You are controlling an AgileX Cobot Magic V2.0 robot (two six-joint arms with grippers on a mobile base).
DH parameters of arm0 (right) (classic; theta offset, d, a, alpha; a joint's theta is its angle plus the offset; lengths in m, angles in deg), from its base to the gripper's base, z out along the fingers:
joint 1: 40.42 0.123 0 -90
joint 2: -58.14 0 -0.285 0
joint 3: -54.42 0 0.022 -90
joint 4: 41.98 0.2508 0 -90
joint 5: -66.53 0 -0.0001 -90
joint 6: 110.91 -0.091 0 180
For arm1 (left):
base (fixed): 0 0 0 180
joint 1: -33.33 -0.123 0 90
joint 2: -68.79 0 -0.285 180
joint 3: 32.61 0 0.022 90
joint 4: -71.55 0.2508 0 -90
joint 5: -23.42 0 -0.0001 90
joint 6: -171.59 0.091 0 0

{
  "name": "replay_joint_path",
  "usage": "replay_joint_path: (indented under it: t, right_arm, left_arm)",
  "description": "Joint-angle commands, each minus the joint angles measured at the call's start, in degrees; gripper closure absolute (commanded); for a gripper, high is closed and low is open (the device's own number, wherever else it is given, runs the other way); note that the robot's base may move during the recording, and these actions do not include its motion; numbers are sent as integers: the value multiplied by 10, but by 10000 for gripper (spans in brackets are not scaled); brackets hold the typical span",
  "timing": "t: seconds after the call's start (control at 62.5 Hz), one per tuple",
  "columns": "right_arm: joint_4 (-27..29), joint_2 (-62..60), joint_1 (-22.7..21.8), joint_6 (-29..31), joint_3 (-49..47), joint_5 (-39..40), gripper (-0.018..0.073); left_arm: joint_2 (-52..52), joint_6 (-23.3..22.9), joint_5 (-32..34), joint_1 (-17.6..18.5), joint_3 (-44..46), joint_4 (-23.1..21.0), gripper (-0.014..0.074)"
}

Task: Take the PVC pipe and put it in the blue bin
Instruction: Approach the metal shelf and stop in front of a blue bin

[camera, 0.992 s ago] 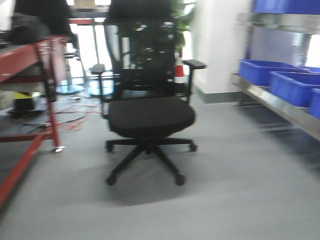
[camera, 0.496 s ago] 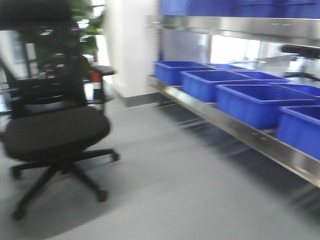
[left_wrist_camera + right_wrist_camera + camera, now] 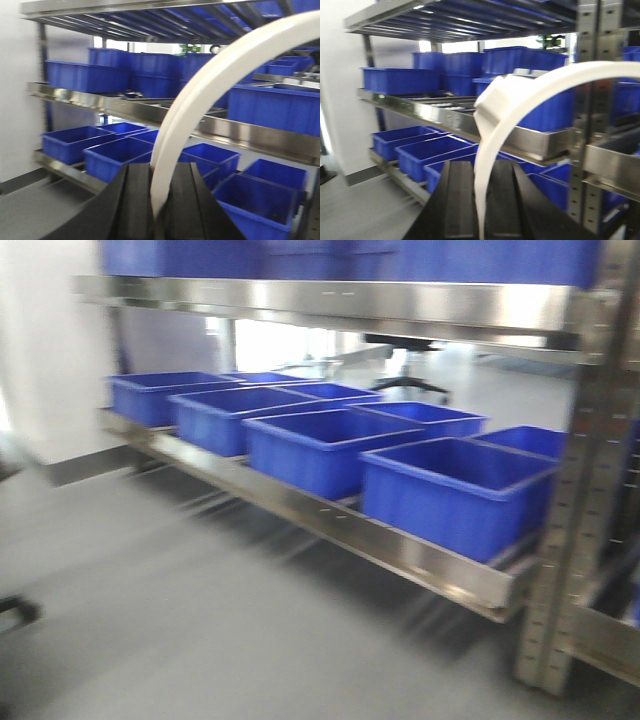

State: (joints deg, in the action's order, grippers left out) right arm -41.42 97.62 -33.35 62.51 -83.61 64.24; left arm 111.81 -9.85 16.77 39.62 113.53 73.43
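Floor (image 3: 200, 630) in front of rack open. Lower shelf (image 3: 400, 550): blue bins (image 3: 455, 495) packed side by side, tops open; upper shelf (image 3: 350, 305) caps the gap above them. Upright post (image 3: 580, 490) blocks the right end. Left gripper (image 3: 156, 172) and right gripper (image 3: 479, 170) each clamp a curved PVC pipe (image 3: 210, 80) jutting well beyond the fingers.

we saw glossy plastic bins (image 3: 455, 495) on a shiny metal shelf (image 3: 400, 550) and a smooth white plastic pipe (image 3: 210, 85).
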Motion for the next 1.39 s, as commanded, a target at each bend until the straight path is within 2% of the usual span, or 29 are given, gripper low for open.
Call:
replay_joint_path:
  t: [0.0, 1.377]
  right_arm:
    - [-6, -3, -3, 4, 0, 13, 720]
    - [-6, -3, -3, 4, 0, 13, 720]
  left_arm:
    - [-2, -1, 16, 3, 1, 0, 707]
    - [-2, -1, 16, 3, 1, 0, 707]
